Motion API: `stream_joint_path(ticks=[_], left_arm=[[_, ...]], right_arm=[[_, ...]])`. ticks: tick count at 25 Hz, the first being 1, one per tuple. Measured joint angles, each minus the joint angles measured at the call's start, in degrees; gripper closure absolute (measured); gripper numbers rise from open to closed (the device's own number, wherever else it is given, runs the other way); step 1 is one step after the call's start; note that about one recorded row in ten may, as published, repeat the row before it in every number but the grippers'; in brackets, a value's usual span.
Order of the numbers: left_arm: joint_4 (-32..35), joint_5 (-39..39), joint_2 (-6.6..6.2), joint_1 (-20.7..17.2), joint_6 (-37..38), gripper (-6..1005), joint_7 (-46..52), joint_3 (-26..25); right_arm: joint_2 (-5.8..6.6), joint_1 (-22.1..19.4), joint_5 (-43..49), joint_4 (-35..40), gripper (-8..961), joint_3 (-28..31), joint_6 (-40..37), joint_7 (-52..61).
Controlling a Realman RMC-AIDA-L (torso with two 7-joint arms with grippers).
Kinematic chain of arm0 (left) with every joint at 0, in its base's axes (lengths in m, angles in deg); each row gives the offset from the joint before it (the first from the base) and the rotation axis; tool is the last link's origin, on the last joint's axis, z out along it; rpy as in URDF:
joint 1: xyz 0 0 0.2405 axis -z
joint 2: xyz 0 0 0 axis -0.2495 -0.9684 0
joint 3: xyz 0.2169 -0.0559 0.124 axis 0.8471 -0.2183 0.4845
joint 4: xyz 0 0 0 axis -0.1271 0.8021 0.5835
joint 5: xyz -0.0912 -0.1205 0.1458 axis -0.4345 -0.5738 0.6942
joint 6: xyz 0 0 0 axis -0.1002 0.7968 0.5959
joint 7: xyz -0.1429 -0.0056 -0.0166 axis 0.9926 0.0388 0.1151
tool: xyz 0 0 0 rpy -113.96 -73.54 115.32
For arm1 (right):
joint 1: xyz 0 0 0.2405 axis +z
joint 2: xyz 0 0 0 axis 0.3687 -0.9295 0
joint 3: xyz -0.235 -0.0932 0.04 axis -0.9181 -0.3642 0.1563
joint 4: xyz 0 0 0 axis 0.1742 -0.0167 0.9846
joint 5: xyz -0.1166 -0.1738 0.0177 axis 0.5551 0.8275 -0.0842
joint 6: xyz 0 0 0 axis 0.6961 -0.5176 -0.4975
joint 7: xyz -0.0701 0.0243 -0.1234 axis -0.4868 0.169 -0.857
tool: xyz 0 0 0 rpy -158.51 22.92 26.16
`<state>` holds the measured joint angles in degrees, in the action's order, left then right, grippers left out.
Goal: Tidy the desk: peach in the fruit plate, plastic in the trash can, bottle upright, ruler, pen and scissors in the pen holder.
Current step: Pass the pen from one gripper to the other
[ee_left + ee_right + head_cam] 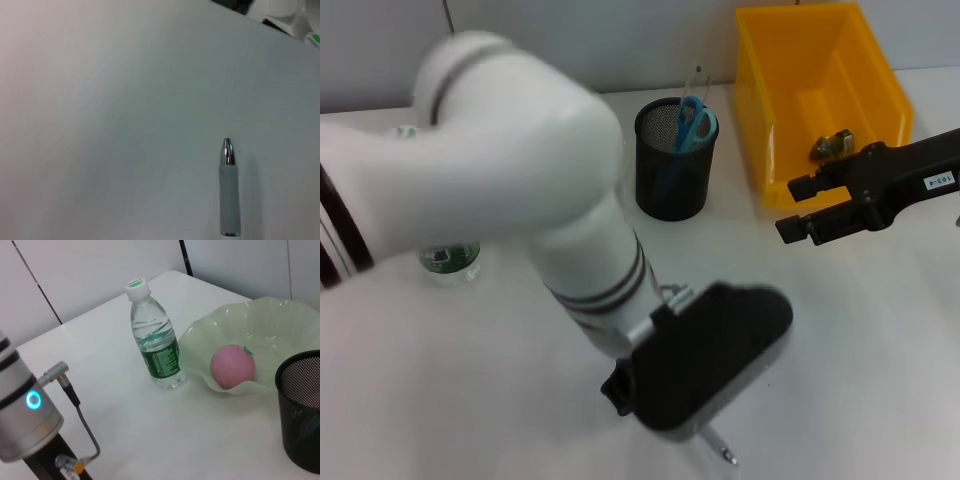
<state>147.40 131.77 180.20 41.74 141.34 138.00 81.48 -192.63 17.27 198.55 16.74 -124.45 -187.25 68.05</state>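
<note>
My left gripper [705,365] hangs low over the table's near edge, its black housing hiding the fingers. A silver-grey pen [229,192] is held in it just above the white table; its tip [725,451] pokes out below the housing. The black mesh pen holder [675,160] holds blue scissors [695,125] and a clear ruler. My right gripper [800,207] hovers open and empty beside the yellow trash can [880,80], which holds crumpled plastic [832,147]. The bottle [155,345] stands upright next to the pale green fruit plate [280,320], where the pink peach [232,365] rests.
My bulky white left arm [520,170] crosses the left half of the head view and hides the fruit plate and most of the bottle [450,258] there. A wall runs behind the table.
</note>
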Motion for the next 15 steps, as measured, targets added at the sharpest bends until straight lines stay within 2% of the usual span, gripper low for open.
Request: stream_joint_path(ticks=[3,6,7,8,10,11,12,13,15], left_arm=[[1.11,-0.54,0.0,-0.58,4.23,858,1.3,-7.47],[4.15,-0.92,-0.01,-2.68,8.64,858,3.99,-16.86],[4.15,-0.92,-0.01,-2.68,8.64,858,3.99,-16.86],[6.48,-1.58,-0.08,-4.81,10.87,858,6.43,-23.89],[7.48,-2.64,-0.15,-6.15,11.91,858,8.03,-27.94],[7.87,-4.63,-0.33,-7.87,12.38,858,9.86,-32.74],[7.87,-5.88,-0.35,-8.81,12.39,858,10.59,-35.36],[7.87,-5.88,-0.35,-8.81,12.39,858,10.59,-35.36],[7.65,-8.92,-0.38,-11.2,12.39,858,11.58,-40.44]], right_arm=[[0.01,-0.38,-0.06,0.76,184,0.31,-0.14,0.0],[0.01,-0.79,-0.32,1.53,184,0.58,-0.5,0.0],[0.01,-0.79,-0.32,1.53,184,0.58,-0.5,0.0],[0.01,-0.93,-0.43,1.71,184,0.61,-0.53,-0.1],[0.01,-1.05,-0.54,1.81,184,0.65,-0.52,-0.6],[0.0,-1.12,-0.59,1.81,184,0.69,-0.5,-1.16],[-0.05,-1.25,-0.64,1.82,184,0.73,-0.46,-1.31],[-0.11,-1.42,-0.82,1.86,184,0.76,-0.44,-1.45],[-0.18,-1.67,-1.17,1.95,184,0.82,-0.34,-1.6]])
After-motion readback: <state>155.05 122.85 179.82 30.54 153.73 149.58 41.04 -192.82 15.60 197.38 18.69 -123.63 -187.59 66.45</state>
